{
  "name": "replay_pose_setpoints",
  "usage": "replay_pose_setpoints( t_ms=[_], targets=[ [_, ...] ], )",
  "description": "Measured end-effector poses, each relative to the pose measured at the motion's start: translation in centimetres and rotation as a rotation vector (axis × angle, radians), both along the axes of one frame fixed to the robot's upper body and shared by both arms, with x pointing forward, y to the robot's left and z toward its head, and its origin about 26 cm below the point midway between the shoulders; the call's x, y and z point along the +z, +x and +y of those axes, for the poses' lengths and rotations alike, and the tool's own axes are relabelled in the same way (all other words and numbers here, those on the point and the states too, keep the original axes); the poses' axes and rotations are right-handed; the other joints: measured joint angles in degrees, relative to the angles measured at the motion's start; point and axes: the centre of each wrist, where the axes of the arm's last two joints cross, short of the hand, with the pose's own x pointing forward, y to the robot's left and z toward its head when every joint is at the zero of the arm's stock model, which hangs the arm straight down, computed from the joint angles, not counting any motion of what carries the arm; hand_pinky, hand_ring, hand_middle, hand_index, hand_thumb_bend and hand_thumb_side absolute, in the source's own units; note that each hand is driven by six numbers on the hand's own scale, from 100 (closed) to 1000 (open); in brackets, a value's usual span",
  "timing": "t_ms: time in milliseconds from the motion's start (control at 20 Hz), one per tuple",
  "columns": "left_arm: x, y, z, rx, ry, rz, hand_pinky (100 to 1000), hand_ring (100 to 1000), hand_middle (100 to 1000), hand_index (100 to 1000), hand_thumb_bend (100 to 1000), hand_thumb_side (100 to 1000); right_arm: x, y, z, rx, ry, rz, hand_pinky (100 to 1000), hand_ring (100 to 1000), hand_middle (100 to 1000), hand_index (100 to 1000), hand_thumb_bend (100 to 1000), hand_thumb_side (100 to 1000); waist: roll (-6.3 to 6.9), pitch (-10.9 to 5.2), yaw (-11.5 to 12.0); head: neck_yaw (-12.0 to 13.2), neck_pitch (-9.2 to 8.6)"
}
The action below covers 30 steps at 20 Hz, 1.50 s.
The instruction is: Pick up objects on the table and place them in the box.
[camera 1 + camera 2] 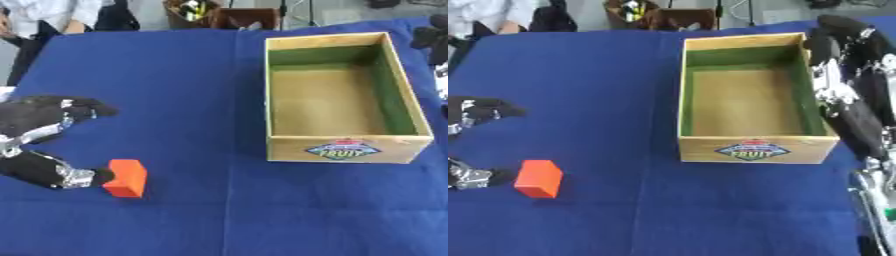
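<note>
On the blue tablecloth point(175, 100), near left, the left hand point(44, 140) spread open — thumb tip touching an orange block point(125, 178). Right hand point(850, 90) rested open beside the wooden box point(346, 147) — label reads FRUIT.

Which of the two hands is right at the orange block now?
The left hand, at the table's left edge: a fingertip sits right at the orange block. The right hand hangs beside the wooden box, far from it.
</note>
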Motion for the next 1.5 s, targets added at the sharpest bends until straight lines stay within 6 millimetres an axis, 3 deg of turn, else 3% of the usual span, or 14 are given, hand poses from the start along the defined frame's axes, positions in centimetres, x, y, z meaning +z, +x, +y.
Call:
replay_pose_setpoints(
  t_ms=[350, 400, 650, 900, 1500],
  targets=[
    [0.3, 0.2, -0.7, 0.006, 0.018, 0.019, 902, 904, 874, 1000, 669, 906, -0.2, -0.1, 0.1, 0.006, -0.006, 0.011, 979, 844, 597, 801, 100, 532, 0.13, 0.0, -0.2, 0.1, -0.01],
    [0.3, 0.2, -0.7, 0.008, 0.018, 0.02, 874, 873, 791, 998, 681, 888, -0.2, -0.1, 0.1, 0.005, -0.006, 0.012, 980, 844, 597, 800, 100, 532, 0.15, 0.01, -0.2, 0.1, -0.01],
    [-0.1, 0.3, -1.3, 0.026, 0.029, 0.077, 833, 844, 735, 991, 671, 850, -0.2, -0.1, 0.1, 0.011, -0.006, 0.013, 980, 844, 596, 799, 100, 531, 0.38, 0.11, -0.5, 0.3, -0.01],
    [-0.5, 0.4, -1.9, 0.048, 0.042, 0.132, 803, 830, 723, 990, 661, 769, -0.2, -0.1, 0.1, 0.015, -0.006, 0.014, 980, 845, 596, 799, 100, 531, 0.38, 0.28, -0.7, 0.5, -0.01],
    [-1.4, 0.3, -2.4, 0.076, 0.103, 0.205, 777, 826, 760, 942, 617, 721, -0.1, 0.0, 0.1, 0.018, -0.007, 0.01, 980, 845, 595, 798, 100, 532, 0.33, 0.7, -1.1, 1.0, -0.01]
  ],
)
